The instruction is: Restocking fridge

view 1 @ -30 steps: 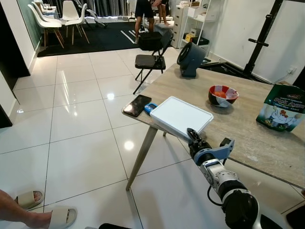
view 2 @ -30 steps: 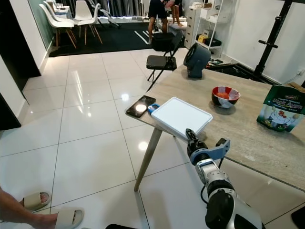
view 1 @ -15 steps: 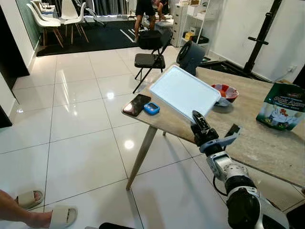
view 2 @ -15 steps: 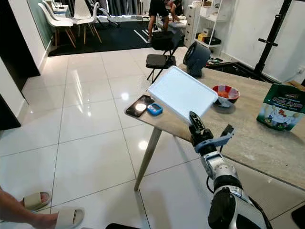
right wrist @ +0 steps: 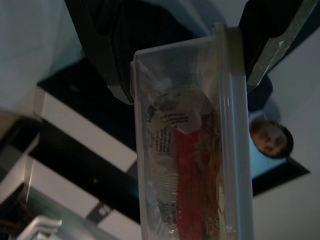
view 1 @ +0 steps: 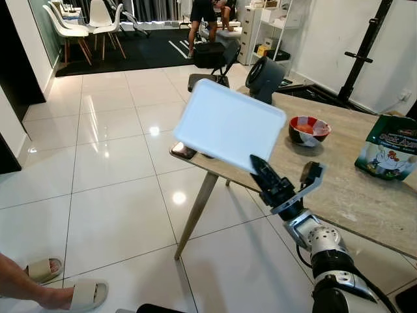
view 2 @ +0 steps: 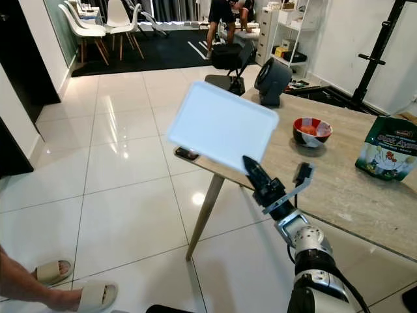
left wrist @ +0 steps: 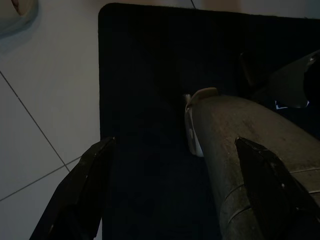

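My right gripper (view 1: 267,175) is shut on the lower edge of a flat white-lidded container (view 1: 228,124). It holds the container tilted up in the air above the near-left corner of the stone table (view 1: 339,189). In the right wrist view the container (right wrist: 190,145) is clear plastic with a white lid. Something red and a printed label show inside it, and a black finger (right wrist: 105,55) stands on each side. My left gripper (left wrist: 175,200) hangs idle over a dark mat, fingers spread apart with nothing between them.
On the table are a red bowl (view 1: 309,128), a grey fan (view 1: 264,77), a green bag (view 1: 393,149) and a dark phone (view 1: 183,152) at the left corner. A black folding chair (view 1: 212,62) stands behind. A person's slippered foot (view 1: 78,295) is at lower left.
The right gripper has lifted the container off the table, tipped it up on edge and swung it up and to the left.
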